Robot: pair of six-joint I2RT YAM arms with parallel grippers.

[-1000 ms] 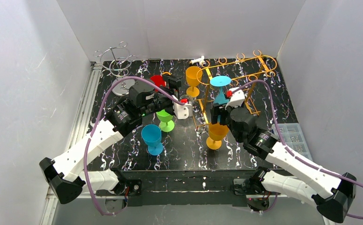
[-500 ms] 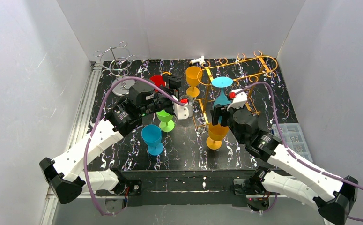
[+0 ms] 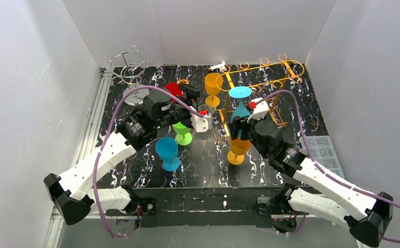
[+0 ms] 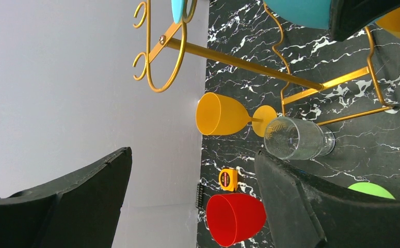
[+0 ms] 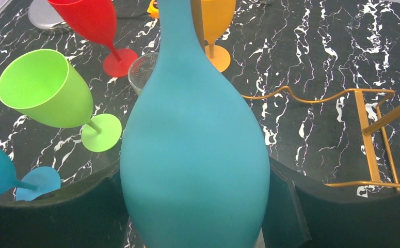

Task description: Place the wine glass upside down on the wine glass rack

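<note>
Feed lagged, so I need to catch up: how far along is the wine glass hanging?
Done: the turquoise wine glass is off the table and inverted, foot up. In hand: the right gripper clamps its bowl at the gold rack. Remaining: seat the foot on the rails, then release; seating can't be confirmed.

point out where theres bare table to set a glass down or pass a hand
Bare table shows at the front edge between the blue glass and the near orange glass, plus a strip right of the gold rack. The middle is crowded: red glass, green glass, clear glass and the teal glass in the right gripper sit close together.
</note>
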